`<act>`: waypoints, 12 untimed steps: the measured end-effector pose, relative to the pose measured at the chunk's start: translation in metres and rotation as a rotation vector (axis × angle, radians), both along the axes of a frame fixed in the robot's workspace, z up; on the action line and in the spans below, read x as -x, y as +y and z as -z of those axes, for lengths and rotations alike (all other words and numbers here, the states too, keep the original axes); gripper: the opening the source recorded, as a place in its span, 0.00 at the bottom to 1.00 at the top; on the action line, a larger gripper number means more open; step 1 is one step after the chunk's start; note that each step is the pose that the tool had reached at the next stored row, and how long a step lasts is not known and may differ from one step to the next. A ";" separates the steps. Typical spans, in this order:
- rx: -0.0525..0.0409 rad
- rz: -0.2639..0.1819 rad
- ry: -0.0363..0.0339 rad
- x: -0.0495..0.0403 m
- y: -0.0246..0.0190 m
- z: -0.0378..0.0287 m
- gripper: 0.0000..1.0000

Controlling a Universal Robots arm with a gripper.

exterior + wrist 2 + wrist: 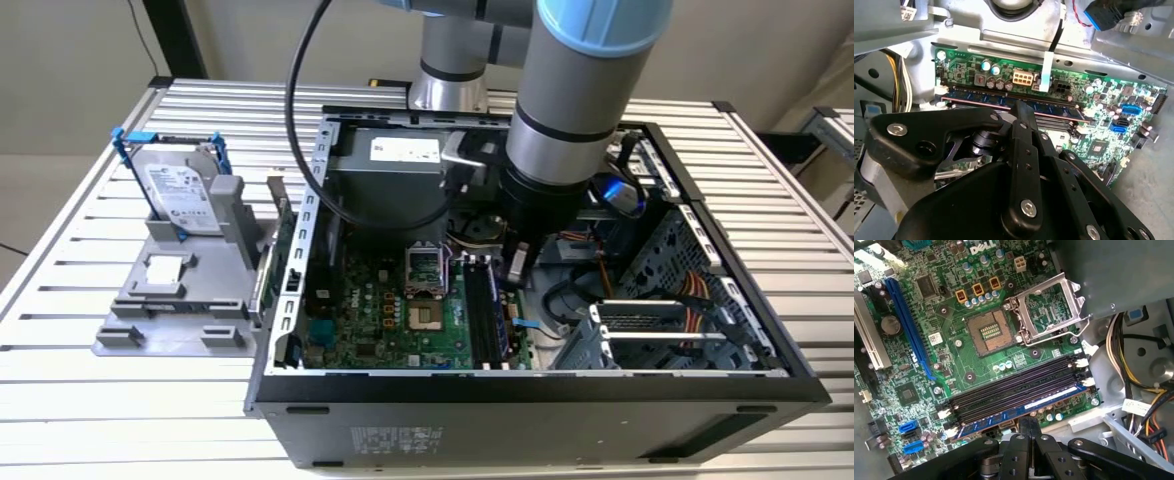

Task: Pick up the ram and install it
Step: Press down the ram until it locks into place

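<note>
The ram (1021,409) is a long blue-green stick with a pale label. It stands in the memory slot at the edge of the green motherboard (954,347), beside the case wall. In the second wrist view the ram (1054,106) runs along that same slot. My gripper (1030,424) is shut, with its black fingertips (1023,111) pressed together at the stick's upper edge near its middle, not clamped around it. In the exterior view the gripper (514,262) hangs low inside the open computer case (534,385), above the slots.
Three empty black slots (1014,389) lie next to the ram, with the open CPU socket (989,332) beyond. Bundled cables (1134,370) and a drive cage (667,320) crowd one side. A hard drive (180,195) stands on a grey fixture (174,290) outside the case.
</note>
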State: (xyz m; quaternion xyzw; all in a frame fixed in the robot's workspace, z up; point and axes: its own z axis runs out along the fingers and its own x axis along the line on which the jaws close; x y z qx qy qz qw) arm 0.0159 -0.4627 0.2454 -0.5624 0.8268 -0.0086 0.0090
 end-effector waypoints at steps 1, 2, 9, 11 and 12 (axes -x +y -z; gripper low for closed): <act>-0.0023 -0.006 0.0010 0.0000 0.0000 0.0001 0.00; -0.0043 -0.013 0.0022 0.0000 0.0000 0.0001 0.00; -0.0061 -0.028 0.0049 0.0000 0.0001 0.0002 0.00; -0.0062 -0.028 0.0049 0.0000 0.0001 0.0001 0.00; -0.0067 -0.029 0.0049 0.0000 0.0001 0.0001 0.00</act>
